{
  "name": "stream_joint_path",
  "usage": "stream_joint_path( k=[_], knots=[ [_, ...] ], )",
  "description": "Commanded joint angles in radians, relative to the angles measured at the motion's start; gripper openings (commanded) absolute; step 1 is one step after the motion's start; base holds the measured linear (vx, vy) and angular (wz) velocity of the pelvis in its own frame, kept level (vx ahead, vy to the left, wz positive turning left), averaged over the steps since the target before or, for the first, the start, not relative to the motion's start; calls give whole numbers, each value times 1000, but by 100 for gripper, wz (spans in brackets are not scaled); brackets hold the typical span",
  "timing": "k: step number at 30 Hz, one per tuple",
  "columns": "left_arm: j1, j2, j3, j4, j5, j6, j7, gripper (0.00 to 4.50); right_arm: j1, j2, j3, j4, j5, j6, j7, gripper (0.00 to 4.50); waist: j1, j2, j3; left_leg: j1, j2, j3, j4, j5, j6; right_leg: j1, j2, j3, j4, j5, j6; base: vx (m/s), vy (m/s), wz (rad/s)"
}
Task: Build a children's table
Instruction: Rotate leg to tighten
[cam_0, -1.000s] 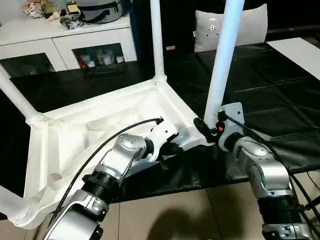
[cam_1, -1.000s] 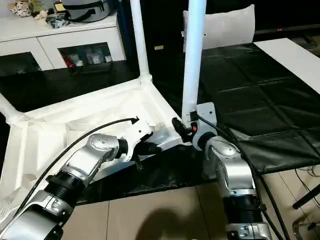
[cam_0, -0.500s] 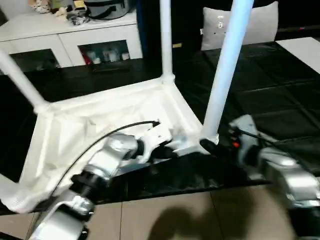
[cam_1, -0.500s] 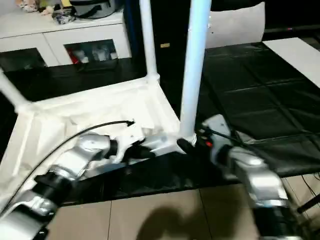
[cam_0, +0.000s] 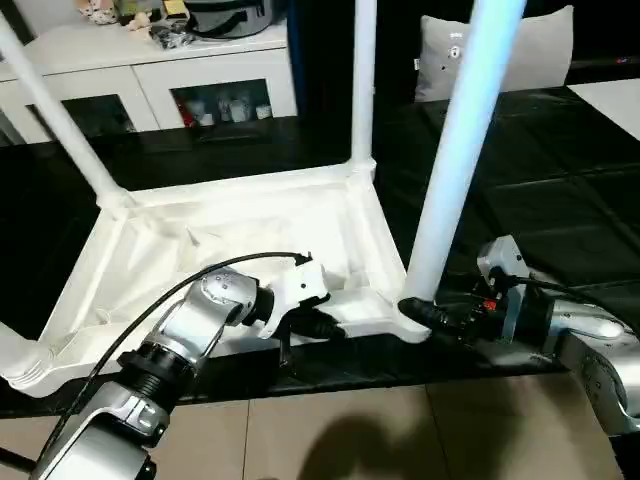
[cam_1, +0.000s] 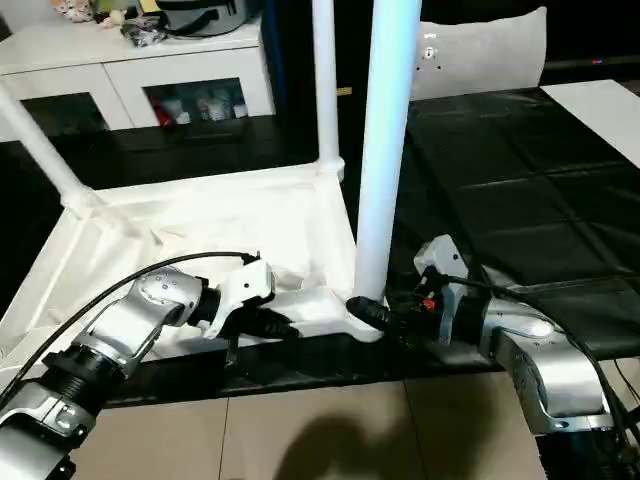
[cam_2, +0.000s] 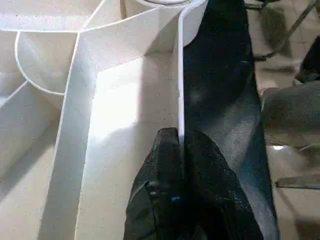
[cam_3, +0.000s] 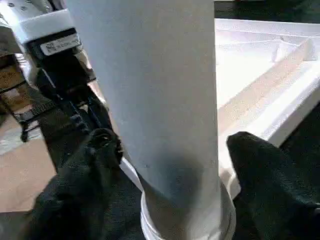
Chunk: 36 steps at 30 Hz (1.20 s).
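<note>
Pinching table rim (cam_2: 180, 100), left gripper (cam_2: 181, 145) shut.

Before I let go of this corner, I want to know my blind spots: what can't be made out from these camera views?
- Seating depth of the near white round plastic leg in its corner socket: hidden by the socket collar in both eye views.
- Upper ends of the upright legs: cut off by the top edge of the eye views.
- Near-left corner of the upturned white plastic tabletop: cut by the left edge, left eye view.
- Right gripper contact with the leg: jaws flank it; touching unclear.
</note>
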<state>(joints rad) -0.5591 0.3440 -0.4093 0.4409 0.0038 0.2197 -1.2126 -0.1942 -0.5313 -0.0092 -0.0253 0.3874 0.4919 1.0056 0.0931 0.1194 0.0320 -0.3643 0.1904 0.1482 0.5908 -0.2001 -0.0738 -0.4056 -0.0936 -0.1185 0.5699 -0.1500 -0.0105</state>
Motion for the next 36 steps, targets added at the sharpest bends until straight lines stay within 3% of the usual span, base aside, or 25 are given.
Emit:
stream_joint_path(
  k=[1,15,18,19,21,22,23,25,26,29,32,34,36],
  knots=[
    [6,13,-18,-26,-2,12,-32,0,0,-15,21,-19,13,21,17,339,1,-21,-59,-6,27,1,-64,-164,92,64,-54,44,-71,-350,-142,0,0,0],
    [5,12,-17,-27,0,25,-27,0,8,-5,47,-45,20,70,-10,230,2,-20,-60,-6,24,1,-62,-154,89,63,-53,42,-73,-362,-130,0,0,0],
    [-1,-5,-6,-24,-5,44,-3,0,3,23,67,-47,3,79,-58,213,1,-21,-59,-7,24,1,-63,-155,86,64,-52,41,-74,-366,-127,0,0,0],
    [-10,-30,8,-19,-7,73,39,0,-18,70,77,-21,-35,87,-144,211,-2,-20,-57,-6,23,2,-64,-163,81,62,-52,41,-76,-381,-126,0,0,0],
    [-14,-42,16,-14,-7,84,61,0,-29,90,76,-6,-51,89,-183,210,-8,-22,-53,-6,19,1,-67,-183,64,62,-51,38,-79,-422,-113,0,0,0],
    [-26,-79,40,0,-9,109,126,0,-65,154,54,42,-80,108,-301,209,-11,-22,-51,-5,17,2,-66,-194,59,60,-51,37,-82,-447,-105,0,0,0],
    [-32,-100,54,8,-11,120,162,0,-86,191,36,70,-90,124,-369,207,-20,-21,-46,-3,9,3,-65,-220,44,57,-49,30,-90,-515,-87,0,0,0],
    [-50,-143,82,34,-4,148,255,0,-131,256,9,135,-137,148,-526,205,-40,-20,-46,4,2,-1,-62,-255,26,53,-48,22,-104,-593,-43,0,0,0],
    [-60,-163,94,51,4,161,304,0,-147,282,-1,162,-156,155,-589,205,-53,-19,-44,-1,1,-4,-64,-264,27,55,-44,18,-105,-587,-38,0,0,0],
    [-72,-190,102,73,18,171,368,0,-162,322,-8,196,-178,143,-664,205,-66,-18,-51,-1,6,-6,-66,-269,41,56,-46,21,-105,-534,-45,0,0,0],
    [-72,-206,95,75,29,171,386,0,-162,343,-3,202,-201,115,-687,205,-63,-19,-54,-4,7,-4,-66,-239,58,59,-48,26,-100,-481,-63,0,0,0],
    [-68,-210,89,73,35,164,388,0,-159,345,8,202,-214,84,-681,259,-60,-19,-54,-5,8,-2,-66,-221,65,59,-49,28,-97,-467,-73,0,0,0],
    [-66,-210,84,72,40,155,384,0,-157,346,10,200,-218,69,-675,272,-56,-19,-55,-6,9,-2,-66,-200,71,62,-49,31,-94,-449,-80,0,0,0]
  ],
)
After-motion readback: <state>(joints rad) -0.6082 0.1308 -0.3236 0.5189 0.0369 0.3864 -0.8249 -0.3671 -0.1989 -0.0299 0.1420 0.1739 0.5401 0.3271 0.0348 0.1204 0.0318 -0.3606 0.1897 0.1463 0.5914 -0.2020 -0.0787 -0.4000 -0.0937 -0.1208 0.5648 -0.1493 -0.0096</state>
